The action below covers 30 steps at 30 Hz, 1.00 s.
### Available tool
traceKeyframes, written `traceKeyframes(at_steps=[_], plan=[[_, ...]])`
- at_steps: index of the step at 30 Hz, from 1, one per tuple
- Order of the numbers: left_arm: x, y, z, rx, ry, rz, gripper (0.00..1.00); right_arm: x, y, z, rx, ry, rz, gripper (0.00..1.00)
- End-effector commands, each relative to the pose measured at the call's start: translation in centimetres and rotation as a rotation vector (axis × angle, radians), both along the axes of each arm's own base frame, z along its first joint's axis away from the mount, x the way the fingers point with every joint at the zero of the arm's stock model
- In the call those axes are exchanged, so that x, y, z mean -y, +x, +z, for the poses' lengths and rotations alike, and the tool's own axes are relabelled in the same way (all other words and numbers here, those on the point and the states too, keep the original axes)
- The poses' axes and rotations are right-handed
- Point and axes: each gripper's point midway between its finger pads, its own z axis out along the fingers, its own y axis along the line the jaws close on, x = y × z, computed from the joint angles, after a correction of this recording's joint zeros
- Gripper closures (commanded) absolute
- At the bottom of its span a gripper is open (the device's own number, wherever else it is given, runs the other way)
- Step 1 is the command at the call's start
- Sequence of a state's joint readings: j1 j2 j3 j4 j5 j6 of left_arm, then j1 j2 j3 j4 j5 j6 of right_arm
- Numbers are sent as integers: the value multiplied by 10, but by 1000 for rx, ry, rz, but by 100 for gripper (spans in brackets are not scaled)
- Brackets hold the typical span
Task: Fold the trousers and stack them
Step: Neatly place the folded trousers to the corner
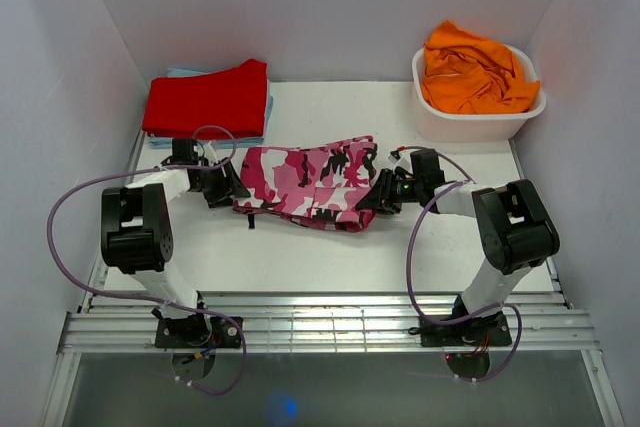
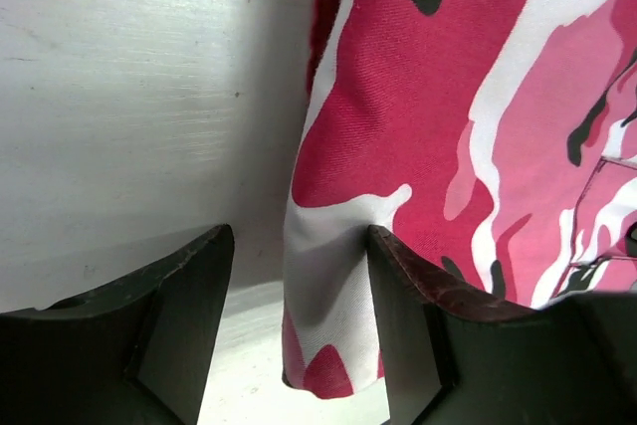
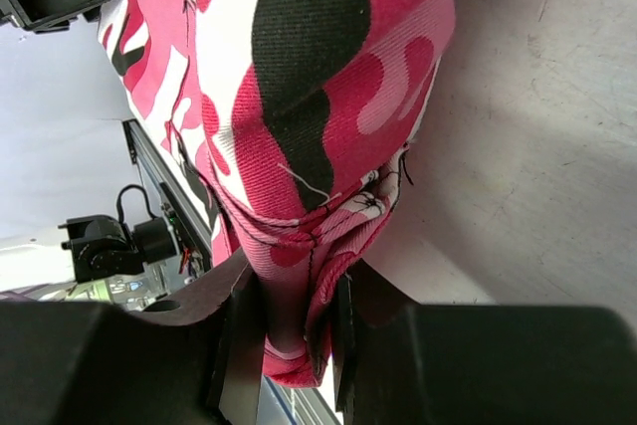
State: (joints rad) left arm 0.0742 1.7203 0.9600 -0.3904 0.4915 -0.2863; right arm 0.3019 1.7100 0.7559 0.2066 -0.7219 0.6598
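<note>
The right gripper (image 3: 297, 320) pinches the trousers' (image 1: 310, 185) right edge. The left gripper (image 2: 299, 238) sits wide open at their left edge, white table (image 1: 300, 259) to one side.

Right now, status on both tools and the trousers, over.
Left tool open at the trousers edge. Right tool shut on their other end. Red garment back left, apart.

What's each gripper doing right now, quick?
Left gripper: open, edge of the trousers in the gap, not clamped.
Right gripper: closed on the trousers.

Red garment (image 1: 208, 98), orange garment (image 1: 470, 73), white tub (image 1: 482, 126)
</note>
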Motion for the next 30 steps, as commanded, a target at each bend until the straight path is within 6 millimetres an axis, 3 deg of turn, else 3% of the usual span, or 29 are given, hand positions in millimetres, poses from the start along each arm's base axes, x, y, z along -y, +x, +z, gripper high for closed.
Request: traceKeyframes(at_steps=[1,12,15,16,19,25,26,30], plan=[[4,-14,-20,-82,-2,7,31,-6,0,6,4,43,24,92],[60,-38,-50,-211,-200,-55,34,-9,1,1,-14,42,31,92],[58,-28,-43,-176,-186,-43,58,-11,3,4,0,41,36,92],[54,-18,-33,-131,-175,-33,76,-11,4,6,10,41,38,92],[44,5,-8,-29,-126,-11,98,-12,11,17,78,21,59,92],[29,40,54,188,-24,-41,100,-22,43,69,303,3,87,92],[25,49,73,251,3,-41,100,-25,47,77,332,4,91,92],[16,64,119,408,86,-71,100,-47,68,122,477,31,122,92]])
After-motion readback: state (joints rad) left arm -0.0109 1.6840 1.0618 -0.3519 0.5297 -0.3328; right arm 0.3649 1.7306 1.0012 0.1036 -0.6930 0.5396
